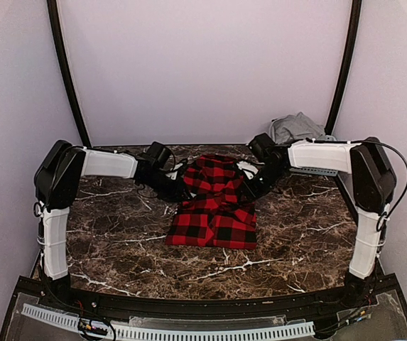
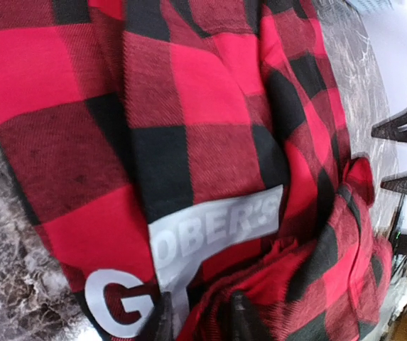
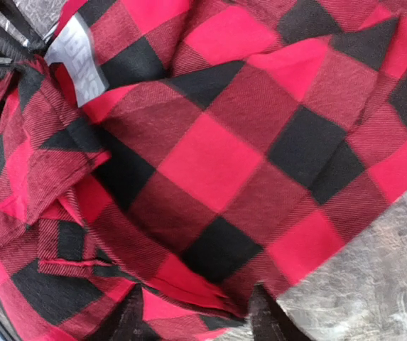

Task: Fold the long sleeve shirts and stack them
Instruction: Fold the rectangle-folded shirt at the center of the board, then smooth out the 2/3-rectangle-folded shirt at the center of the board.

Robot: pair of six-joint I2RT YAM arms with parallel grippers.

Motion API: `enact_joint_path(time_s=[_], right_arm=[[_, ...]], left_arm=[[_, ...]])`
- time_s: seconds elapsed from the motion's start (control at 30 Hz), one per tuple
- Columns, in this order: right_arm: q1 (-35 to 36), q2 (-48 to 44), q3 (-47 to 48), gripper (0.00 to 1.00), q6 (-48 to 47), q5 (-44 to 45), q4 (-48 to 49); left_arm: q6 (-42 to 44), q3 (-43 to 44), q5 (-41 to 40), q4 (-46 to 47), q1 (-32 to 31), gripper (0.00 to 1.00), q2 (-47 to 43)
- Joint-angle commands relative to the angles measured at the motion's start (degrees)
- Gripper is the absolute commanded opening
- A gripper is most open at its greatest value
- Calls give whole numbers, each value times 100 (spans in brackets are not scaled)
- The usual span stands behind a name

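The red-and-black check shirt (image 1: 214, 206) with white block letters (image 2: 210, 227) lies partly folded in the middle of the table. My left gripper (image 1: 177, 186) is at the shirt's far left edge. In the left wrist view it (image 2: 199, 320) is shut on a bunched fold of the shirt. My right gripper (image 1: 251, 186) is at the shirt's far right edge. In the right wrist view it (image 3: 196, 320) is open, its fingers (image 3: 268, 320) wide apart around the shirt's folded edge (image 3: 210, 298). A plain light grey shirt (image 1: 295, 128) lies crumpled at the back right.
The dark marble table (image 1: 118, 241) shows bare at the left and front. A pale slatted piece (image 1: 315, 171) shows under the right arm by the grey shirt. Walls close off the back and sides. A white slatted rail (image 1: 189, 330) runs along the near edge.
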Motion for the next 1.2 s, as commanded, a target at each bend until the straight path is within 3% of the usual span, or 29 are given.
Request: enact_joint_path(time_s=[0.0,0.1,0.3,0.47,0.6,0.73,0.9,1.17], right_arm=[[-96,-395,-108,53,167,218,174],[-87,-643,-498,60,244,187,388],[-11,-1240,-1401,61,707,119,1105],[548,-1813,-1990,61,1070,126,1762],[985,-1786,-2080,60,1325,-52,2188],[1082,-1403,-2005,58,1479,-260,2481],[1082,-811,-1931,57,1419,-135,2623],[1012,-677,-2211,58,1317,1339,2452]], left_arm=[[-33,222,-179,352,48,32,-184],[-87,211,-100,710,48,47,-345],[-80,-113,-506,1272,48,57,-853],[-333,-1370,-1477,2098,48,66,-1902],[-538,-2285,-1476,2809,-19,75,-2616],[-629,-2817,-1184,3155,-275,75,-2876],[-774,-3270,-1064,3531,-671,74,-2574],[-692,-3283,-1462,3897,-1329,70,-1520]])
